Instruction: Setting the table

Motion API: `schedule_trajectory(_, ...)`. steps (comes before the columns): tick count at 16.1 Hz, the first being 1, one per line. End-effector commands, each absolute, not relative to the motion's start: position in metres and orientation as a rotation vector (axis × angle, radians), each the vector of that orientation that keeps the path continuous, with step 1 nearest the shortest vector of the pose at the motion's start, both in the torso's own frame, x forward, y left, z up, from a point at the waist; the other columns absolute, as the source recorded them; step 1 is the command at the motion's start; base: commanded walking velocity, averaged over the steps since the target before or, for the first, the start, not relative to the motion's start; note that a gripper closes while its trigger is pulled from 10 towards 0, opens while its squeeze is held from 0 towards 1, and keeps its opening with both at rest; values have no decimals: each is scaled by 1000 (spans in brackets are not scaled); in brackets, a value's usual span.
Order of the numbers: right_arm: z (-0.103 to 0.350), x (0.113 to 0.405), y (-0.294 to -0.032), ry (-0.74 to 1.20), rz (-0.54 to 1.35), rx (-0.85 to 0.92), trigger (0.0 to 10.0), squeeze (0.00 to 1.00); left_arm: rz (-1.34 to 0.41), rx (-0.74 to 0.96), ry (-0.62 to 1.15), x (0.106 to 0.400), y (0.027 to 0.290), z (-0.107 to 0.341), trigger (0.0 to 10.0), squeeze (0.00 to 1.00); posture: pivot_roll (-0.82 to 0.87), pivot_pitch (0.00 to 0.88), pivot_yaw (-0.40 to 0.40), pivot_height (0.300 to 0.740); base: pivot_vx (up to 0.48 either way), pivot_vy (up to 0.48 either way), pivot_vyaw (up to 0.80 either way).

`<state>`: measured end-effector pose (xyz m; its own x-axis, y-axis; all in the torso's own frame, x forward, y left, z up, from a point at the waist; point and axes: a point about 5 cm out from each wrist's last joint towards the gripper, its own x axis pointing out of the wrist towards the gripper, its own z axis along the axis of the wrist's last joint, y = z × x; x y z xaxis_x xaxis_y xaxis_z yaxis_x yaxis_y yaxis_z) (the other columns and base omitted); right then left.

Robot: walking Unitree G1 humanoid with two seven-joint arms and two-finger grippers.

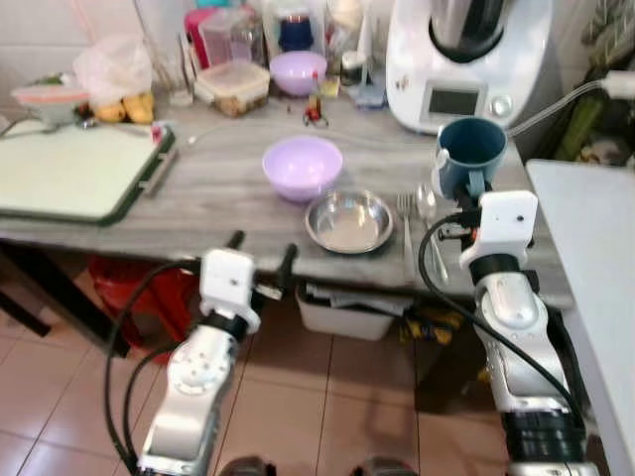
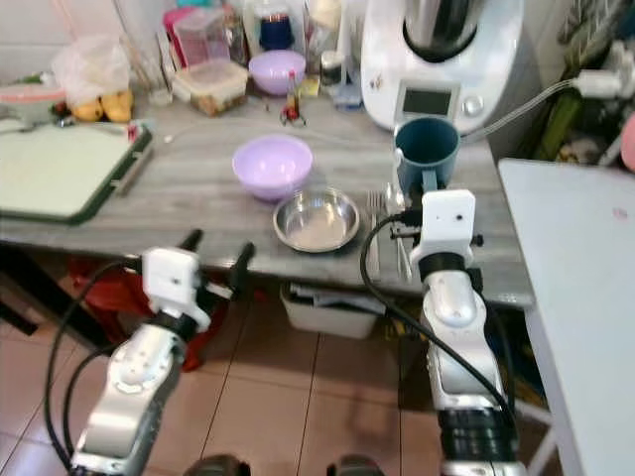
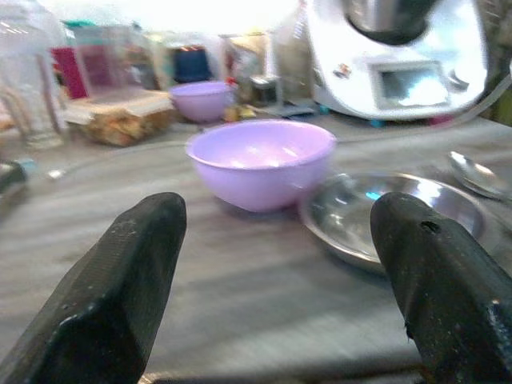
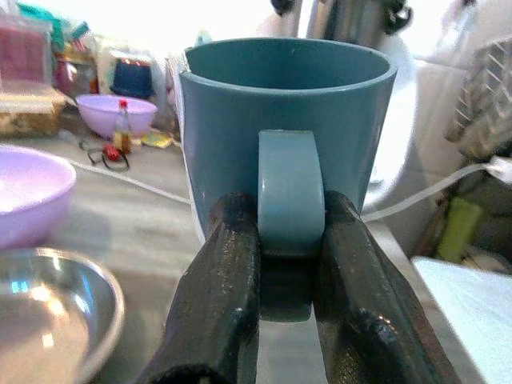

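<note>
My right gripper (image 4: 288,264) is shut on the handle of a teal mug (image 1: 470,151), holding it upright over the right part of the grey table (image 1: 218,198), above a fork (image 1: 406,233) and a spoon (image 1: 427,203). A steel plate (image 1: 348,220) lies left of the cutlery, with a lilac bowl (image 1: 302,166) behind it. My left gripper (image 1: 262,254) hangs open at the table's front edge, in front of the bowl (image 3: 260,160) and the plate (image 3: 392,212), nothing between its fingers (image 3: 120,280).
A white kitchen machine (image 1: 461,59) stands at the back right. Containers, a second lilac bowl (image 1: 298,69) and jars crowd the back edge. A green-rimmed tray (image 1: 74,169) lies at the left. A white counter (image 1: 595,258) borders the right side.
</note>
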<state>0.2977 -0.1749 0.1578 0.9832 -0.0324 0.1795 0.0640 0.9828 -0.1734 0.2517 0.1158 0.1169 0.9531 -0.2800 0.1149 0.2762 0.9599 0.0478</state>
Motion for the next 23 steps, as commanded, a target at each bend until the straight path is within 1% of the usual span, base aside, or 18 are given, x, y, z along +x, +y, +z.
schedule_trajectory(1,162,301,-170,-195,-47,-171,10000,0,-260,43,-93,251,127,113,10000,0,10,55,17,740,0,0,0)
schedule_trajectory(3,161,306,-177,-179,-68,-169,10000,0,-249,52,-95,249,131,114,10000,0,22,64,20,740,0,0,0)
schedule_trajectory(7,169,333,-210,-150,-81,-188,10000,0,-230,61,-61,238,139,113,10000,0,57,113,39,740,0,0,0)
schedule_trajectory(9,172,341,-217,-145,-90,-180,10000,0,-228,72,-54,234,144,115,10000,0,78,136,48,740,0,0,0)
schedule_trajectory(11,175,349,-215,-159,-53,-161,10000,0,-230,82,-43,229,148,116,10000,0,97,154,60,740,0,0,0)
schedule_trajectory(17,190,366,-190,-238,76,-158,10000,0,-238,103,-23,222,154,124,10000,0,149,188,76,740,0,0,0)
schedule_trajectory(23,188,377,-190,-210,71,-143,10000,0,-233,119,-1,216,159,126,10000,0,170,198,81,740,0,0,0)
